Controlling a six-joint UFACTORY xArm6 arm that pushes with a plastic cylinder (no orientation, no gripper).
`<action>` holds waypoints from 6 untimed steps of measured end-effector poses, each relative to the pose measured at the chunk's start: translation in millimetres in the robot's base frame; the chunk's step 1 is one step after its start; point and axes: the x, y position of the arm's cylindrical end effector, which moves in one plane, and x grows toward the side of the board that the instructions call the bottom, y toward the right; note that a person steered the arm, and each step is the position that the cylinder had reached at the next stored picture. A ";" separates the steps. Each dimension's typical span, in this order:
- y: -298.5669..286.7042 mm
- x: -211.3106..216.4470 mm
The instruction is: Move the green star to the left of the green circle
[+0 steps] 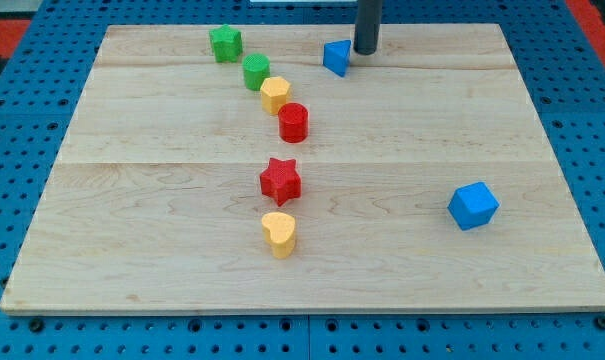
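Note:
The green star sits near the board's top edge, left of centre. The green circle lies just below and right of it, nearly touching. My tip is at the view's top, right of centre, just right of the blue triangle. The tip is well to the right of both green blocks and touches neither.
A yellow hexagon and a red cylinder continue the diagonal line down from the green circle. A red star and a yellow heart lie lower at centre. A blue cube sits at the right. The wooden board lies on blue pegboard.

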 end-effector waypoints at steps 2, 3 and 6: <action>-44.2 -23.5; -151.6 -24.5; -187.6 22.6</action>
